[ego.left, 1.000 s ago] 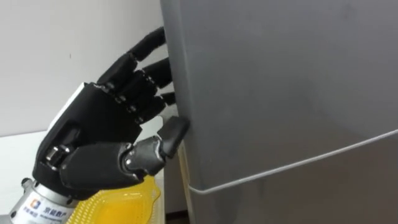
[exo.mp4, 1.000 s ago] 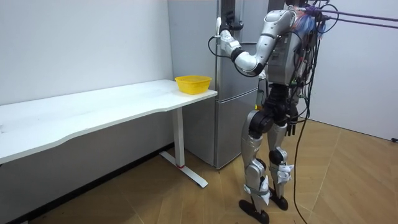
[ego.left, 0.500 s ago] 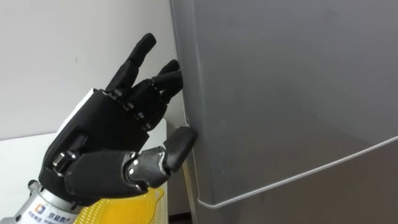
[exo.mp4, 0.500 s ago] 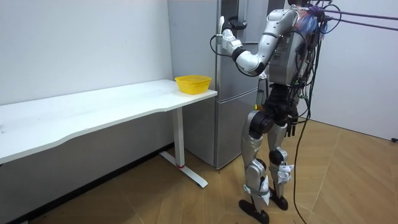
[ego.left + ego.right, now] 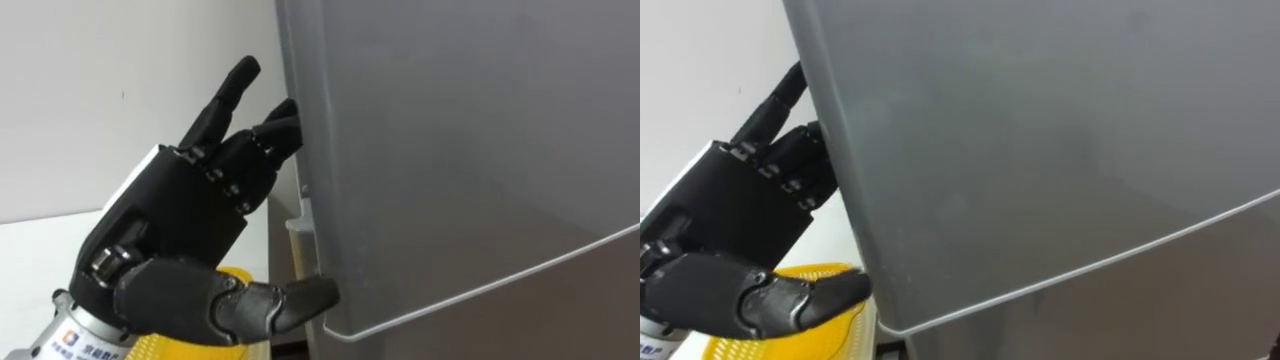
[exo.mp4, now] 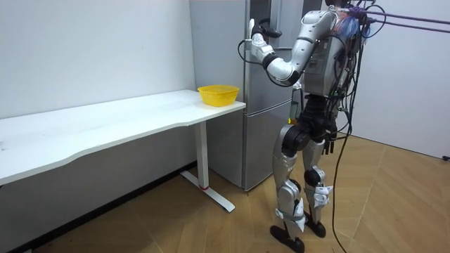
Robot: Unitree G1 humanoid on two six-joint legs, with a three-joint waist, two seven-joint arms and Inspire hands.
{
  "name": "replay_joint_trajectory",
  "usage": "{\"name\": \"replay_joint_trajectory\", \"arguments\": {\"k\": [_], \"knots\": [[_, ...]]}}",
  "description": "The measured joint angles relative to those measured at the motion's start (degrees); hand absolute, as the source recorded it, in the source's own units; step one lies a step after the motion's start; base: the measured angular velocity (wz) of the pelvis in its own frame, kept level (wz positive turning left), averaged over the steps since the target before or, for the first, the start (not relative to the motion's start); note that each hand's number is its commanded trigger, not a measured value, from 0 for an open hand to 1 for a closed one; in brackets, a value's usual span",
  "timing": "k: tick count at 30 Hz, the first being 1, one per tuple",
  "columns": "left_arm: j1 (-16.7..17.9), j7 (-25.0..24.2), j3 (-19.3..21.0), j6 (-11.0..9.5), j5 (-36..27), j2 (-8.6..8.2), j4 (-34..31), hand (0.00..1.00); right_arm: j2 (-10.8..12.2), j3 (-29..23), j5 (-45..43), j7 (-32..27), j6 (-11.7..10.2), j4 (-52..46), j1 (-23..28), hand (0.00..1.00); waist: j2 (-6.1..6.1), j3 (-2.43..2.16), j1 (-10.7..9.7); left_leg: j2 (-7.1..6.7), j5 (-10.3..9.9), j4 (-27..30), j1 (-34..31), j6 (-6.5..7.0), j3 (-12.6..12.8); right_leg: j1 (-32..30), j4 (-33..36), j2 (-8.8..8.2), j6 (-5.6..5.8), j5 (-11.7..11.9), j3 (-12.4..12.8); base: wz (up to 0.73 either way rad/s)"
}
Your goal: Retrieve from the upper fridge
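1. My left hand (image 5: 170, 240) is raised at the left edge of the upper door (image 5: 470, 150). It is open and grips nothing.
2. I stand facing the fridge (image 6: 256, 140).
3. A yellow bowl (image 6: 218, 93) sits on the surface (image 6: 126, 116), at the end near the fridge.

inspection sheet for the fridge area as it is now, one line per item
surface: white table, carries the bowl at its end
job's things: grey fridge; upper door, cannot tell if ajar; contents hidden
clutter: yellow bowl on the table end next to the fridge
robot hands: left robot hand raised at the upper door's left edge
cables: nothing seen beyond the robot's own
surroundings: white wall, wood floor; robot stands facing the fridge
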Motion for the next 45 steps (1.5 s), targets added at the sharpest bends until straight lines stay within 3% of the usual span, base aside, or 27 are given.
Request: {"name": "replay_joint_trajectory", "arguments": {"k": [5,12,23,31,41,45], "knots": [[-0.3,-0.1,-0.6,-0.8,-0.1,-0.10,0.0,0.00,-0.2,0.0,0.0,0.0,0.0,0.1,-1.1,0.00,0.17,0.07,-1.2,0.00,0.0,0.0,-0.4,0.00,0.0,0.0,0.0,0.00,0.03,0.0,-0.4,0.05],[-1.5,-2.9,-2.0,-1.8,-0.2,-0.33,0.0,0.00,-0.6,0.0,0.0,0.0,-0.5,0.1,-1.6,0.00,0.39,0.15,-1.2,-0.01,0.0,0.1,-0.5,0.02,-0.1,0.0,-0.2,-0.02,0.11,0.1,-1.0,0.03],[-1.6,-5.5,-7.2,-2.7,-3.1,-0.35,-3.7,0.00,-1.3,1.1,-0.2,0.0,-0.7,0.0,-1.6,0.00,1.01,0.05,-1.5,-0.04,0.1,-0.6,-0.4,0.13,0.2,0.1,-0.9,-0.15,0.27,0.3,-0.9,0.00],[-1.8,-11.0,-13.0,-0.5,-0.4,0.15,-4.9,0.00,-1.4,1.1,-0.4,0.4,-0.8,-0.4,-1.9,0.00,1.10,0.04,-2.9,0.17,0.1,-0.7,-0.2,0.10,1.5,-0.1,-1.0,-0.12,0.23,0.3,0.2,-0.05],[-2.6,-14.2,-14.2,0.5,0.9,0.31,-4.9,0.00,-1.6,1.3,-0.5,0.8,-1.3,-0.6,-1.9,0.00,0.64,0.23,-3.8,0.23,0.1,-1.5,0.5,0.14,3.1,-0.8,-0.9,-0.12,0.26,0.3,2.2,-0.10],[-3.8,-14.1,-14.3,0.5,1.0,-1.20,-4.9,0.00,-1.6,1.6,-0.5,0.5,-1.5,-0.6,-1.9,0.00,0.17,0.53,-4.4,0.28,0.1,-1.6,0.5,0.14,3.2,-0.9,-1.0,-0.04,0.27,0.3,2.4,0.00]]}}
